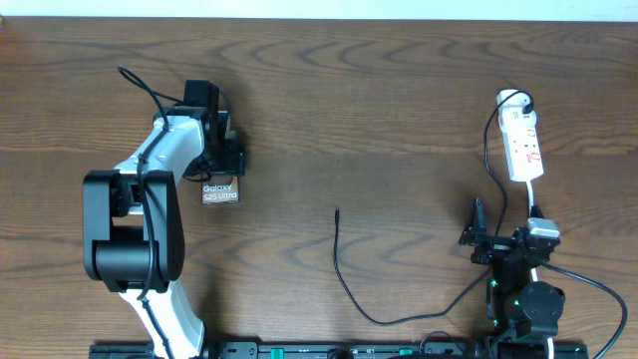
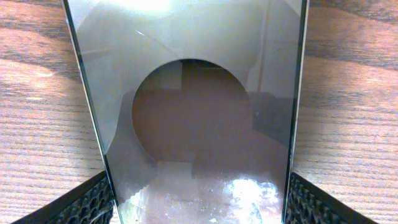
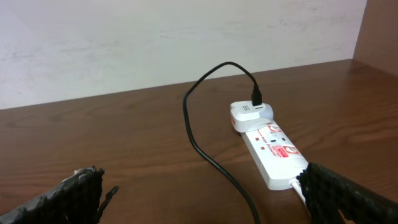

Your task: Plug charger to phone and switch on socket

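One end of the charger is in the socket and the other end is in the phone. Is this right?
No. The other end of the charger lies free on the table, apart from the phone, as the overhead view shows. The first end is in the socket.

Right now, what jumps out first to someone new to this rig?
The phone fills the left wrist view, between the fingers of the left gripper, upper left of the table. The charger cable lies loose mid-table, its tip in nothing. The white power strip sits far right, ahead of the open right gripper.
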Action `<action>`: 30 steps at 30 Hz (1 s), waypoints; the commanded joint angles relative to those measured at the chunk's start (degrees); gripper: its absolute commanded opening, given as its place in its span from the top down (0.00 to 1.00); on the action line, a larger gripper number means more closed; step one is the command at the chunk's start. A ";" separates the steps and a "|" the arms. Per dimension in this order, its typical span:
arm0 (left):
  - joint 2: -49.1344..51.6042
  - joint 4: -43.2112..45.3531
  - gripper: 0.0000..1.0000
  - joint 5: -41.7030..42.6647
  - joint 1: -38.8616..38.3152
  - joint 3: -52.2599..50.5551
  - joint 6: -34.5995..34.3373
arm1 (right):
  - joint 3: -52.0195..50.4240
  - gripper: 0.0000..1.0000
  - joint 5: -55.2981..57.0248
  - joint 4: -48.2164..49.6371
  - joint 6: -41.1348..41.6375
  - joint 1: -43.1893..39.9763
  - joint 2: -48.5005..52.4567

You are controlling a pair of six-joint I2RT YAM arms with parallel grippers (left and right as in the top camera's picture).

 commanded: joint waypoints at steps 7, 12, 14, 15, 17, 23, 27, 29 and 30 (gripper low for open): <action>2.12 -0.31 0.38 -1.20 0.31 0.11 0.81 | -0.07 0.01 0.48 -0.22 -0.39 0.31 -0.31; 2.12 -0.11 0.55 -1.20 0.31 0.11 0.81 | -0.07 0.01 0.48 -0.22 -0.39 0.31 -0.31; 2.12 -0.09 0.65 -1.20 0.31 0.11 0.81 | -0.07 0.01 0.48 -0.22 -0.39 0.31 -0.31; 2.12 -0.09 0.72 -1.20 0.31 0.11 0.81 | -0.07 0.01 0.48 -0.22 -0.39 0.31 -0.31; 2.12 0.02 0.81 -1.20 0.31 0.11 0.81 | -0.07 0.01 0.48 -0.22 -0.39 0.31 -0.31; 2.12 0.31 0.93 -1.20 0.31 0.11 0.81 | -0.07 0.01 0.48 -0.22 -0.39 0.31 -0.31; 1.46 0.28 0.93 -1.18 0.31 0.11 0.76 | -0.07 0.01 0.48 -0.22 -0.39 0.31 -0.31; 0.52 0.28 0.93 -1.18 0.31 0.11 0.79 | -0.07 0.01 0.48 -0.22 -0.39 0.31 -0.31; 0.00 0.28 0.93 -1.18 0.31 0.13 0.79 | -0.07 0.01 0.48 -0.22 -0.39 0.31 -0.31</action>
